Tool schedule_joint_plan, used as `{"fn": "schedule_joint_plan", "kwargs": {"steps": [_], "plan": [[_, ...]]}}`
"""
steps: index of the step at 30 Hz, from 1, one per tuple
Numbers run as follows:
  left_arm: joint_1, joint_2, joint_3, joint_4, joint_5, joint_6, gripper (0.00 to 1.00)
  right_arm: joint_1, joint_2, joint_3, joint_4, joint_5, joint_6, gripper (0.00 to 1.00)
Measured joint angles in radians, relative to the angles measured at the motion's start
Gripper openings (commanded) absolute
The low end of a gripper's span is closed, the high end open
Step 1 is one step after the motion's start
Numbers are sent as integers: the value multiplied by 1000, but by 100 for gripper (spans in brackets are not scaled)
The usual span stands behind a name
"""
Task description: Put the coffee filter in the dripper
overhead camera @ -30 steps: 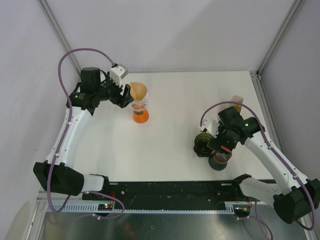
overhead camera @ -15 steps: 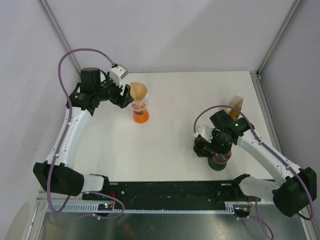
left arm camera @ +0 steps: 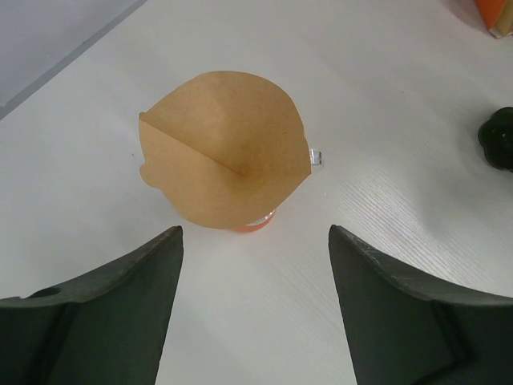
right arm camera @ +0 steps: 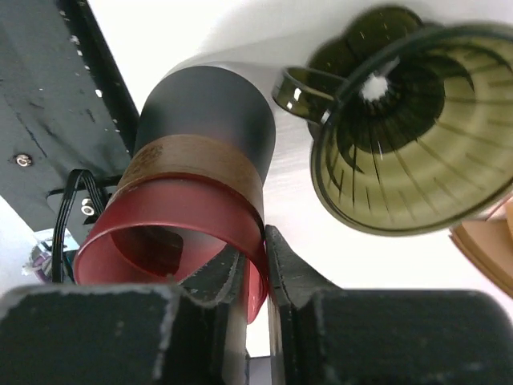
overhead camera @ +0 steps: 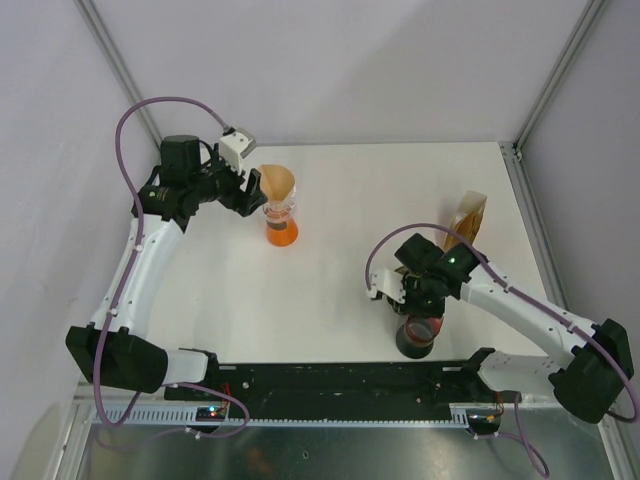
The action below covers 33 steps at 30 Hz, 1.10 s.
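The brown paper coffee filter (overhead camera: 277, 183) (left arm camera: 224, 152) rests, opened into a cone, on top of a small stand with an orange base (overhead camera: 281, 231) at the back left. My left gripper (overhead camera: 250, 188) (left arm camera: 255, 233) is just left of it, open and holding nothing. The dark green see-through dripper (right arm camera: 417, 128) (left arm camera: 498, 138) stands on the table at the front right, mostly hidden under my right arm in the top view. Beside it stands a black cup with a brown band and red inside (overhead camera: 420, 336) (right arm camera: 200, 152). My right gripper (overhead camera: 418, 318) (right arm camera: 260, 241) is shut on the cup's rim, one finger inside and one outside.
A brown upright pack (overhead camera: 466, 215) stands behind the right arm near the table's right edge. The black front rail (overhead camera: 330, 378) runs just in front of the cup. Grey walls close in the left, back and right sides.
My right arm moved left and toward the front edge, and its jaws closed on the cup's rim. The cup shifted slightly with it. The left arm stayed still.
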State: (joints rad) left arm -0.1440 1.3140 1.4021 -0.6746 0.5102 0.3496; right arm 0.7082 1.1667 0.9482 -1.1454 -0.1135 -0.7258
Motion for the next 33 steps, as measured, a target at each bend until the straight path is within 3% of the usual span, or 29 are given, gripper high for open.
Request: {"fn": "schedule_joint_plan", "kwargs": {"steps": [3, 11, 22, 28, 33], "plan": [[0, 0, 0, 0, 0, 0, 78, 60, 19, 12, 3, -16, 7, 1], [0, 0, 0, 0, 0, 0, 78, 209, 176, 121, 80, -27, 11, 0], [0, 0, -2, 0, -3, 1, 78, 159, 441, 348, 238, 80, 37, 0], [0, 0, -2, 0, -10, 4, 79, 78, 493, 401, 361, 103, 37, 14], [0, 0, -2, 0, -13, 10, 79, 42, 539, 420, 496, 149, 18, 38]]}}
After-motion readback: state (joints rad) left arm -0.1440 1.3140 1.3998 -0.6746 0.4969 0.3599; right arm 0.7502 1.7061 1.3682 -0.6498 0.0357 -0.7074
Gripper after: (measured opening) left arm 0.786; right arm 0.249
